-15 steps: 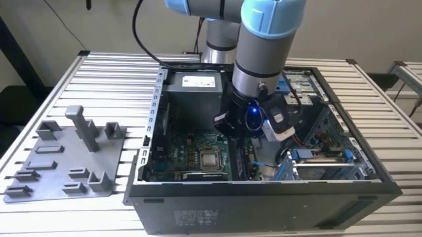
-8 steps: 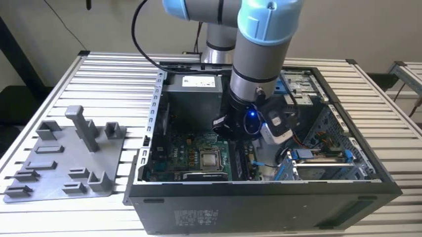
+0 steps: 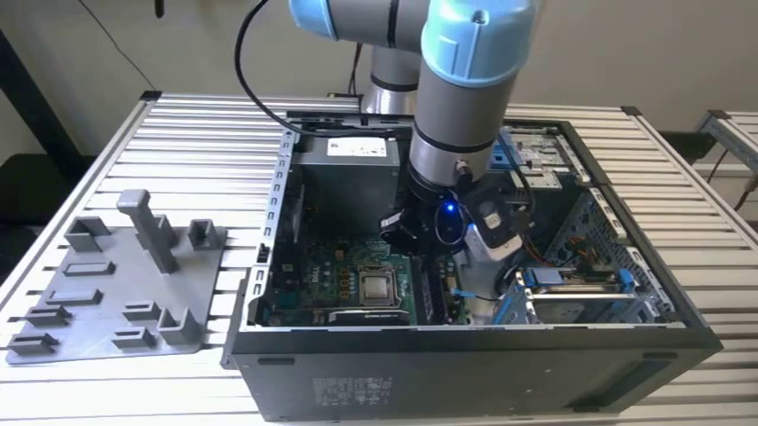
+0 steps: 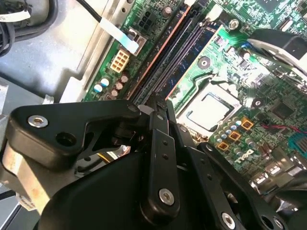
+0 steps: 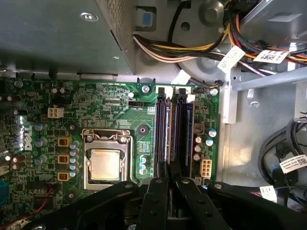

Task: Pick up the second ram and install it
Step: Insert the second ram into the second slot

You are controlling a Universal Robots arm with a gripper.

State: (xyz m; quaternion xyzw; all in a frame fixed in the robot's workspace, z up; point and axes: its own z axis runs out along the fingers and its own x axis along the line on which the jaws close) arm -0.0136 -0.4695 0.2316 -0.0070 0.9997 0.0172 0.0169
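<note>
Green motherboard (image 5: 110, 100) below; your gripper (image 5: 169, 168) hovers at the memory slots (image 5: 163, 124), install stage I'd say; clamped or not, can't tell. Pushing needs the second ram square.

green motherboard (image 5: 120, 105), silver processor chip (image 5: 104, 164), black gripper (image 5: 169, 170), grey fixture tray (image 3: 106, 297), light-blue arm joints (image 3: 480, 35), yellow-orange cable bundle (image 5: 184, 48), ribbed silver table (image 3: 201, 133).

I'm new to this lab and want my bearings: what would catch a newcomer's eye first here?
The blue-capped robot arm reaches down into the open computer case in the exterior view, its hand low over the long memory slots in the first wrist view. Then the silver processor beside those slots, and the grey fixture tray on the table at the exterior view's left.
</note>
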